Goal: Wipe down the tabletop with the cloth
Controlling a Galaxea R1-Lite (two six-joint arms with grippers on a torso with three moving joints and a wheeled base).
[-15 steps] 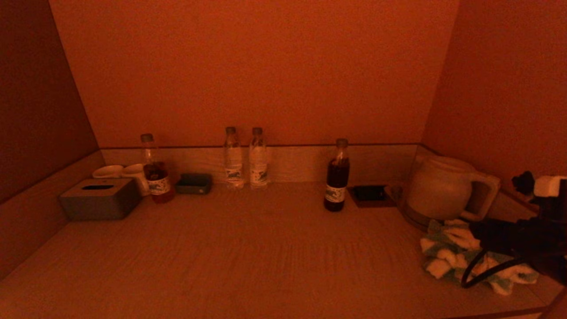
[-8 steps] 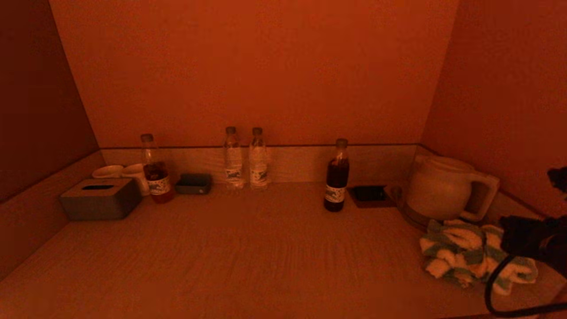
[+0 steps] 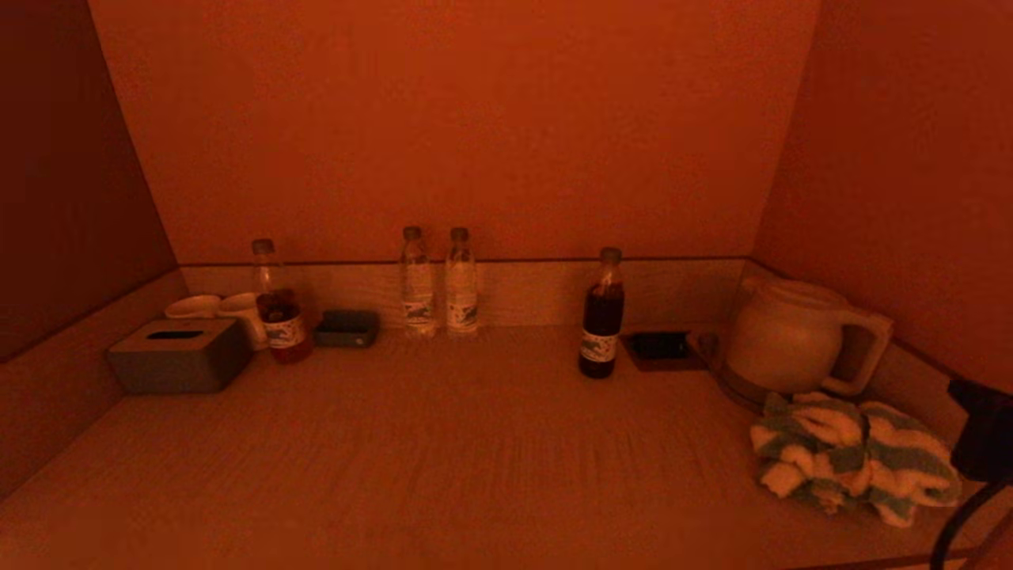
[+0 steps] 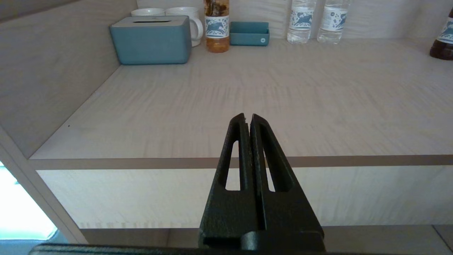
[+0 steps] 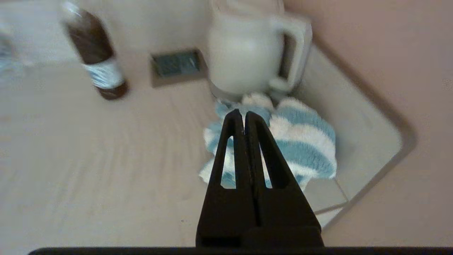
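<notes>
The striped blue and white cloth (image 3: 855, 459) lies bunched on the tabletop (image 3: 475, 459) at the near right, just in front of the white kettle (image 3: 791, 336). It also shows in the right wrist view (image 5: 304, 145). My right gripper (image 5: 244, 114) is shut and empty, held above and apart from the cloth; only a dark part of that arm (image 3: 985, 435) shows at the head view's right edge. My left gripper (image 4: 247, 116) is shut and empty, parked off the table's front edge at the left.
Along the back stand a tissue box (image 3: 178, 356), two cups (image 3: 218, 309), an amber bottle (image 3: 277, 305), a small box (image 3: 347, 328), two water bottles (image 3: 437, 281), a dark bottle (image 3: 601, 317) and a small dark tray (image 3: 661, 348). Walls close in left, back and right.
My right arm has pulled back to the right, off the cloth, and is now almost out of the head view. The cloth stays where it was.
</notes>
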